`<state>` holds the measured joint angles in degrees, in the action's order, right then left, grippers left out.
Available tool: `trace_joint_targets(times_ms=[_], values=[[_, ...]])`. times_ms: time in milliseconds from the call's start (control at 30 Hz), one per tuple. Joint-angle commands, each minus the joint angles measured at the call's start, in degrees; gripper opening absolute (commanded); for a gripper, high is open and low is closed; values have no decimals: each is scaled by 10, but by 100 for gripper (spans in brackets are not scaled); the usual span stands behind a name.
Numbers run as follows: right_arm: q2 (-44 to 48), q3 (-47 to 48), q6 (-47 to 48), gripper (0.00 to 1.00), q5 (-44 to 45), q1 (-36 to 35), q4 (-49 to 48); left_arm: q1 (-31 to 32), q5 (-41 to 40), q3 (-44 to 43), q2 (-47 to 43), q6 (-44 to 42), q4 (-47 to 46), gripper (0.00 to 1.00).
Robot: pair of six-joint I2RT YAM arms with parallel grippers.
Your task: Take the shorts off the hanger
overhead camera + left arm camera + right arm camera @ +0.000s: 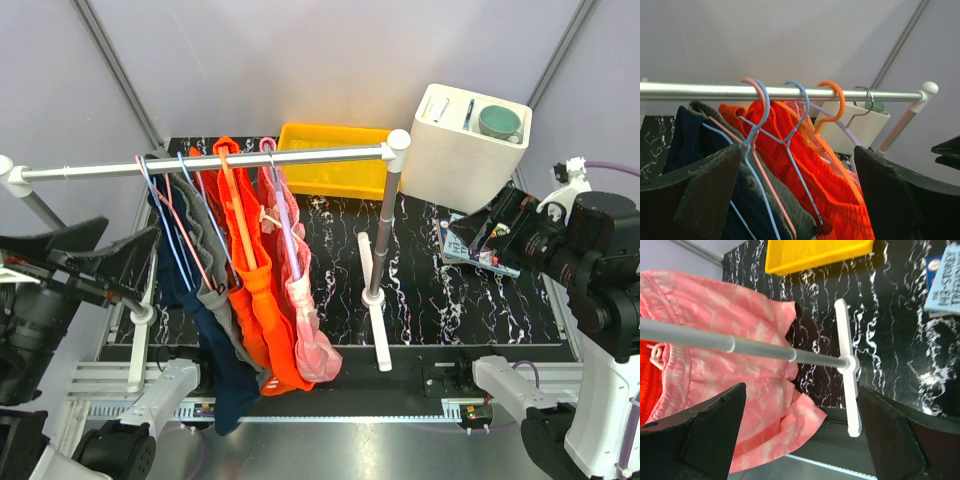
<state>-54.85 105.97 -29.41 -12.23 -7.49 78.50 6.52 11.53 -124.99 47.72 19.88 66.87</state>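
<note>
The orange shorts (262, 310) and the pink shorts (305, 320) hang side by side near the middle of the rail (200, 163), the pink pair to the right. Both droop over the near table (470, 290) edge. The orange pair is bright and gathered at the waist. The pink pair is pale with a faint check. A navy garment (215, 380) and a grey garment (215, 290) hang to their left.

The left wrist view alone shows the hooks on the rail, including the orange hanger (832, 95) carrying the orange shorts. The right wrist view alone shows the pink check pattern close up, with the white rack foot (847, 340), the yellow bin (815, 255) and a book (945, 280).

The left gripper (130, 232) is level with the garments on their left side, jaws spread wide, holding nothing. The right gripper (490, 225) is at the right of the table, well apart from the shorts, jaws also spread wide and empty.
</note>
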Motion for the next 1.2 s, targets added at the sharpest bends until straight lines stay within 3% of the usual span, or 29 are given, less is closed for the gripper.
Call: trace_joint_targets(times_ms=[0,367,667,800,900,1033,1067,1167], values=[[34,-35,-17,100,-49,3,72,2,-17,21,-22,-1,53,99],[86,-169,-46,100,-276,2,-19,2,29,10,-23,-1,121,99],[46,-193,-11,100,-329,1,15,3,125,33,-23,21,85,99],[53,-228,-16,100,-313,-12,17,3,139,59,-24,55,71,99],[42,-264,-24,100,-286,-59,5,3,189,88,-18,63,57,99],[12,-286,-75,100,-218,-179,-63,3,235,113,-8,58,54,99],[-6,-288,-82,100,-181,-230,-70,3,234,113,-9,54,54,99],[-25,-273,-102,100,-128,-295,-75,3,213,102,-20,34,53,99]])
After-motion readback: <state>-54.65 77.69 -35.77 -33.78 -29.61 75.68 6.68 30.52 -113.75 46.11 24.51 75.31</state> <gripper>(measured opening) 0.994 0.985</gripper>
